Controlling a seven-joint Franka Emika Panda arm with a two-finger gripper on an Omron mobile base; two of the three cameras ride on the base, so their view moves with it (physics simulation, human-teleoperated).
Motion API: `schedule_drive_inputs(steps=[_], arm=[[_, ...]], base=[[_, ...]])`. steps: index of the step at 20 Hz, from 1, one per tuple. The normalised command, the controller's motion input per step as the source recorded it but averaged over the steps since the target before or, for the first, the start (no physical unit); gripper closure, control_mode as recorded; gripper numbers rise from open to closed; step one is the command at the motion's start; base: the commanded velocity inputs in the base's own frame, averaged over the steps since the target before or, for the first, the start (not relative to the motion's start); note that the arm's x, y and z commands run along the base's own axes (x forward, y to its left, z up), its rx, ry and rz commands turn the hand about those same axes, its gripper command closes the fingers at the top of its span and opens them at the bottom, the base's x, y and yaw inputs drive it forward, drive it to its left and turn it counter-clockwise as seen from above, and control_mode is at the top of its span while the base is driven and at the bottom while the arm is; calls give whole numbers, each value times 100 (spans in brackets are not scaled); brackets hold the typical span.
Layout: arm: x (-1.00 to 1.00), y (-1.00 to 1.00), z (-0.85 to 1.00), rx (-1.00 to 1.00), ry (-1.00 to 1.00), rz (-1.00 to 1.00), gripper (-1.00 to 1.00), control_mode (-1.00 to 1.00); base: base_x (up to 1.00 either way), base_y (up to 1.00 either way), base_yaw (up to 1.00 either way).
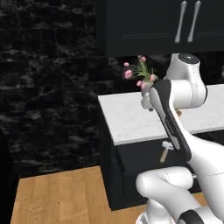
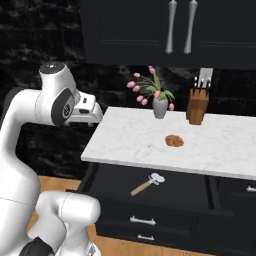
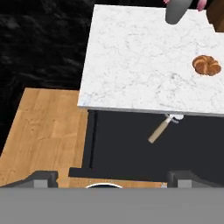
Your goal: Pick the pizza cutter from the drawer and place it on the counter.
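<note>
Pizza cutter (image 2: 146, 184): lying in the pulled-out drawer (image 2: 150, 192), handle angled outward, head tucked under the counter (image 2: 150, 140) edge.
Gripper (image 3: 111, 177): hovering high above, jaws spread wide, gripping nothing.
Why: the open drawer is leaving the handle reachable from above.

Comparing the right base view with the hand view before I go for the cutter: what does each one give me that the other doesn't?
Right base view alone: the silver bar handles on the lower drawer fronts, and the upper cabinet doors.

Hand view alone: the gripper, fingertips spread wide, nothing between them.

Both: the wooden floor, the white marbled counter, the wooden knife block at its back, the brown croissant-like bread roll, the grey vase, and the wooden-handled pizza cutter lying in the open dark drawer.
</note>
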Motion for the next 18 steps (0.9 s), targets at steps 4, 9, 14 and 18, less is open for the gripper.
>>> schedule_drive_inputs(steps=[4, 9, 14, 18], arm=[[0, 0, 0, 0, 0, 0, -100, 100], [0, 0, 0, 0, 0, 0, -100, 100], [0, 0, 0, 0, 0, 0, -100, 100], [0, 0, 0, 0, 0, 0, -100, 100]], base=[[-29, 96, -22], [-20, 55, -54], [-23, 60, -68], [-2, 85, -62]])
